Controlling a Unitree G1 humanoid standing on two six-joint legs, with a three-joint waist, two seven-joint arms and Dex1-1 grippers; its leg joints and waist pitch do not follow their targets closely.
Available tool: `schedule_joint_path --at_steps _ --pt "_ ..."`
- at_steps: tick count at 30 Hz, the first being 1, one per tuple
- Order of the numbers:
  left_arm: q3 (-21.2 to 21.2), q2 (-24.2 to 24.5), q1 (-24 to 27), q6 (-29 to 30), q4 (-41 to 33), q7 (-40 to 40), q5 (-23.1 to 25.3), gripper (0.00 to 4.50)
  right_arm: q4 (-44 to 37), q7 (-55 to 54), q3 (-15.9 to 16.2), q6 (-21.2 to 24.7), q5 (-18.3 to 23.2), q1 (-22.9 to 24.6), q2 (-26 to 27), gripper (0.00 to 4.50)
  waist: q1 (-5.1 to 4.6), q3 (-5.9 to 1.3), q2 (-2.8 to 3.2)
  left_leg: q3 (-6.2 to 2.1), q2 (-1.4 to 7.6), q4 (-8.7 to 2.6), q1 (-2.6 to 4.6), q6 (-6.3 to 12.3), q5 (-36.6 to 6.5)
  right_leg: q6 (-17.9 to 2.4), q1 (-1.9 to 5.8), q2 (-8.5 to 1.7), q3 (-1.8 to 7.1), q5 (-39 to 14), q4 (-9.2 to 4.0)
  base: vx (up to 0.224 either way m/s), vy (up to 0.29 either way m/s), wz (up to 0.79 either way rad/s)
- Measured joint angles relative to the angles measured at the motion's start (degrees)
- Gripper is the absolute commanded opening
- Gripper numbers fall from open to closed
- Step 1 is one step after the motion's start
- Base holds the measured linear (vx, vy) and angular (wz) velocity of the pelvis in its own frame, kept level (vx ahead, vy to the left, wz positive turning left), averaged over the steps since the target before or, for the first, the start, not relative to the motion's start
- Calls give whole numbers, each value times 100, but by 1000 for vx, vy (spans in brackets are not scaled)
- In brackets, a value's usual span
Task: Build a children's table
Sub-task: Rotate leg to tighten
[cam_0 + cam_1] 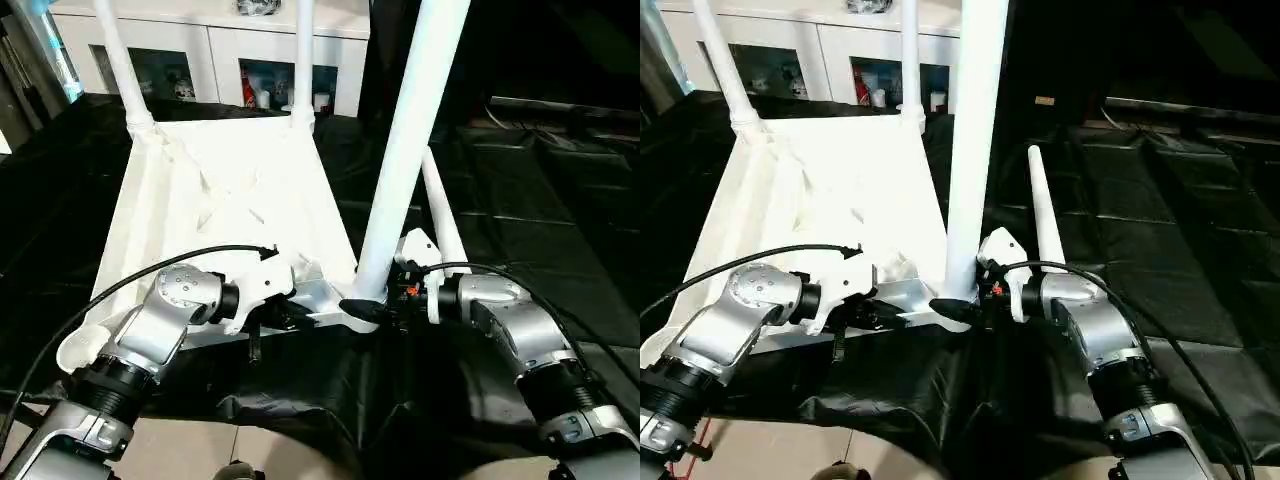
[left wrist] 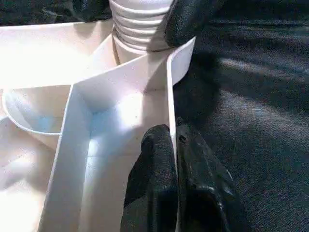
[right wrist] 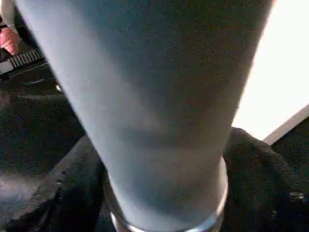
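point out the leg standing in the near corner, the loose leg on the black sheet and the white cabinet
near-corner leg (image 1: 405,150), left eye view, mid shaft
loose leg (image 1: 1043,215), right eye view, mid shaft
white cabinet (image 1: 225,50), left eye view, front panel

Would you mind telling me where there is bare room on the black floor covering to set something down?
Open black sheeting lies to the right of the loose white tubular leg, towards the far right. It is crowded at the near corner of the upturned white plastic tabletop, where the left end effector pinches the rim and the right end effector clasps the upright white leg.

White table top (image 1: 225,190), ribbed; white legs (image 1: 405,150); black floor cloth (image 1: 540,230); black fingers (image 2: 159,183); silver forearms (image 1: 150,335).
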Motion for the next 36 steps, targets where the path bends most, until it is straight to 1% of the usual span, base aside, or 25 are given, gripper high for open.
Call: schedule_joint_path --at_steps 2,5,9,12,13,15,17,18,21,22,25,26,28,30,31,32,33,35,36 --pt "0 2 1 0 0 -3 0 0 -33 10 6 13 2 20 3 320 1 0 0 0 0 0 0 0 0 0 0 0 0 0 0 0 0 0" --pt "4 15 5 0 0 -3 0 0 -39 -5 21 18 5 25 20 288 -3 1 -2 0 0 1 1 0 0 0 0 0 0 0 1 0 0 0" --pt "31 15 8 7 35 60 26 0 -20 -192 5 55 3 34 172 280 -9 1 -3 0 0 0 5 0 0 0 2 0 0 0 1 0 0 0" --pt "78 -106 -57 119 154 366 127 0 124 -801 -169 110 -49 20 454 277 -69 -1 -7 0 0 6 13 0 0 0 9 0 0 0 1 0 0 0" --pt "98 -195 -116 223 227 544 166 0 284 -1110 -255 134 -56 -48 604 277 -106 -1 -7 0 -1 10 20 0 0 0 17 0 2 0 1 0 0 0" --pt "118 -322 -204 341 333 768 205 0 469 -1511 -352 154 -76 -164 755 277 -141 -1 -7 -1 -2 13 22 0 0 0 16 -1 1 0 -4 0 0 0" --pt "214 -692 -468 641 664 1317 363 0 962 -2378 -701 189 -113 -457 1170 277 -195 0 -10 -2 -3 21 25 0 0 0 16 -2 0 0 -6 0 0 0" --pt "221 -821 -563 743 762 1511 383 0 1107 -2685 -814 186 -127 -561 1268 277 -216 2 -11 -2 -4 22 22 0 0 0 10 -4 -4 0 -10 0 0 0" --pt "229 -1088 -719 955 944 1908 451 0 1443 -3302 -1014 62 -148 -728 1482 277 -233 0 -8 -12 -5 22 24 0 0 1 25 -8 -21 0 -37 0 0 0" --pt "260 -1189 -799 984 1065 2059 494 0 1666 -3588 -1091 -27 -190 -871 1591 277 -245 0 -8 -12 -7 22 22 0 0 1 23 -9 -20 -1 -44 0 0 0" --pt "265 -1282 -872 984 1168 2207 572 0 1956 -3858 -1105 -237 -244 -1025 1666 277 -245 -1 -8 -13 -7 19 21 1 0 1 33 -9 -22 0 -69 0 0 0" --pt "265 -1284 -883 969 1185 2213 575 0 2007 -3867 -1105 -289 -254 -1051 1671 312 -243 -1 -9 -12 -7 18 21 1 -1 1 33 -9 -22 0 -73 0 0 0" --pt "264 -1284 -884 949 1186 2213 576 0 2037 -3852 -1105 -371 -268 -1051 1675 346 -242 -1 -8 -12 -8 17 20 2 -1 0 36 -9 -20 0 -77 0 0 0" --pt "265 -1274 -884 918 1186 2199 580 0 2044 -3751 -1109 -408 -268 -1051 1679 349 -242 -1 -8 -11 -8 15 20 2 -1 0 34 -9 -19 0 -77 0 0 0" --pt "268 -1256 -881 902 1185 2157 580 0 2041 -3683 -1109 -411 -284 -1049 1671 369 -240 -1 -8 -11 -8 11 20 2 -1 0 33 -8 -19 0 -77 0 0 0" --pt "269 -1238 -878 888 1185 2122 579 0 2040 -3605 -1109 -413 -297 -1049 1656 369 -238 -1 -9 -11 -8 8 20 1 0 0 32 -8 -19 1 -77 0 0 0" --pt "268 -1216 -864 839 1177 2071 579 0 2016 -3530 -1088 -432 -357 -1043 1629 382 -235 -1 -8 -11 -8 4 20 2 0 0 30 -8 -20 1 -77 0 0 0" --pt "266 -1130 -782 738 1080 1951 579 0 1884 -3237 -952 -498 -431 -944 1529 401 -233 -2 -6 -11 -8 -5 23 1 -1 -2 30 -8 -20 2 -75 0 0 0" --pt "264 -1102 -771 690 1072 1900 579 0 1841 -3199 -933 -527 -440 -902 1523 401 -233 -2 -6 -11 -8 -6 22 1 0 -3 26 -7 -20 3 -71 0 0 0"
